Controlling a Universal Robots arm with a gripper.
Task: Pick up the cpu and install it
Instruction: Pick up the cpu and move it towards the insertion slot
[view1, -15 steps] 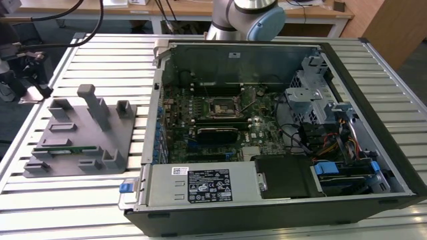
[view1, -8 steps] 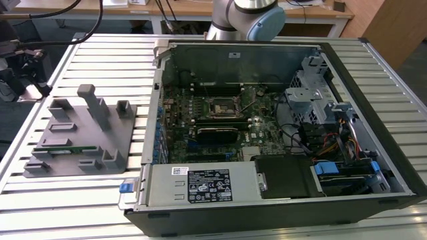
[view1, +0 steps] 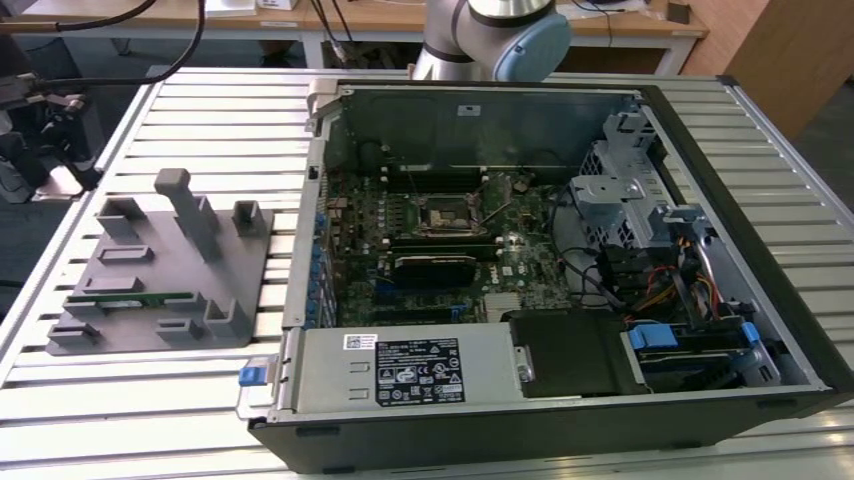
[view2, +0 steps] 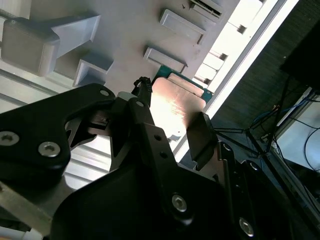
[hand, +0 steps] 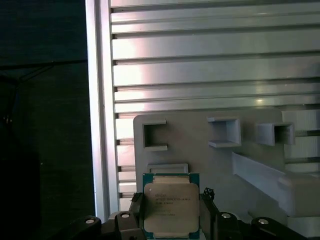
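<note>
We see the pincer (hand: 171, 207) clenched on the cpu (hand: 170, 197), a finger on either side, silver top plate facing the first wrist view. The cpu hangs over the grey tray (hand: 200, 145) on the slatted worktop (hand: 210, 75).

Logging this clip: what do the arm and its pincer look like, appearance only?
In the exterior view, the arm is a silver-grey metal tube with a rounded pale-blue joint cap. In the second wrist view, the pincer is matte black. It has flat linkage plates with rounded ends, dotted with silver hex-socket screws, and they lead to slim black fingers.
</note>
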